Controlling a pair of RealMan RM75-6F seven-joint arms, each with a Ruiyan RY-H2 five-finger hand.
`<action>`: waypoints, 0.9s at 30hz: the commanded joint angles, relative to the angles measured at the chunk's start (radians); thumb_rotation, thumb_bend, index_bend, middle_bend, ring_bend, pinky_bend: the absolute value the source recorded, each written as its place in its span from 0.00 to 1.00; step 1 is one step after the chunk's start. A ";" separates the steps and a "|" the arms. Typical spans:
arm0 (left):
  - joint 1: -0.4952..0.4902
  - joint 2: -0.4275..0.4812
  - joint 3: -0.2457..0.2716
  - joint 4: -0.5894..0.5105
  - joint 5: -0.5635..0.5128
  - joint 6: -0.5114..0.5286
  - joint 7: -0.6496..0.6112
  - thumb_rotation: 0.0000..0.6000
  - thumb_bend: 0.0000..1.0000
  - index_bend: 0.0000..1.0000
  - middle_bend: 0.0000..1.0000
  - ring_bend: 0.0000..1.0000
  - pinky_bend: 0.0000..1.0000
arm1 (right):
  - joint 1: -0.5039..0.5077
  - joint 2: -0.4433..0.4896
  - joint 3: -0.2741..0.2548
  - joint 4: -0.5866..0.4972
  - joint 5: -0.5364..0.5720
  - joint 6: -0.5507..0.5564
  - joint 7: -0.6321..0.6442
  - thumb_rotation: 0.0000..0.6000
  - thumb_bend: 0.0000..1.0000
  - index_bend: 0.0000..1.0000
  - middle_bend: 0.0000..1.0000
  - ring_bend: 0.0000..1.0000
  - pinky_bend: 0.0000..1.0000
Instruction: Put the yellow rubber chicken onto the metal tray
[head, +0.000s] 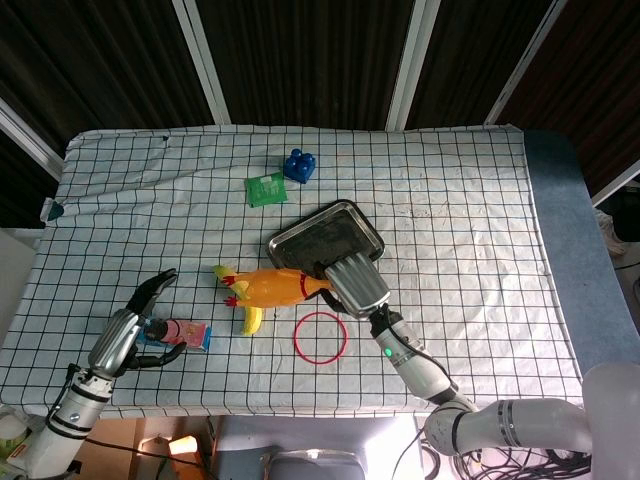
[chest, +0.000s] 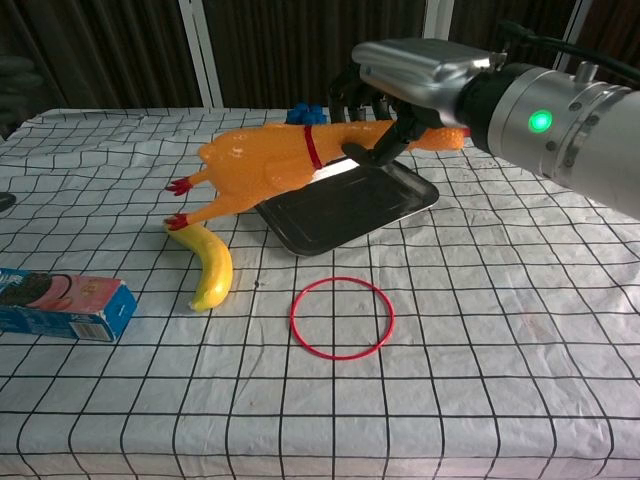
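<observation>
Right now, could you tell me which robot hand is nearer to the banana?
Left. The right robot hand holds the chicken by its neck, right of the banana. The left robot hand is open, nearer to the banana, above the snack box.

Banana (chest: 211, 268), red ring (chest: 341, 317), biscuit box (chest: 62, 305), blue block (head: 299, 164), green packet (head: 265, 188)

The tabletop (head: 470, 220) is covered by a white cloth with a black grid. Lying directly on it: a metal tray (head: 322, 240) near the centre; a red ring (head: 320, 337) in front of the tray; a banana (chest: 207, 268); a snack box (chest: 62, 303) at front left; a green packet (head: 265, 188) and blue block (head: 298, 164) towards the rear.
</observation>
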 joint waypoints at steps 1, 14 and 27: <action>0.035 0.020 0.008 0.039 -0.013 0.036 -0.020 1.00 0.26 0.00 0.00 0.00 0.00 | -0.013 -0.068 0.003 0.193 -0.037 0.011 0.080 1.00 0.49 0.97 0.77 0.61 0.78; 0.047 0.027 0.020 0.114 -0.051 -0.013 -0.064 1.00 0.30 0.00 0.00 0.00 0.00 | 0.032 -0.463 0.046 0.935 -0.127 -0.045 0.417 1.00 0.48 0.97 0.77 0.60 0.78; 0.047 0.032 0.018 0.135 -0.056 -0.033 -0.113 1.00 0.30 0.00 0.00 0.00 0.00 | 0.052 -0.545 0.087 1.147 -0.102 -0.192 0.502 1.00 0.37 0.08 0.22 0.03 0.26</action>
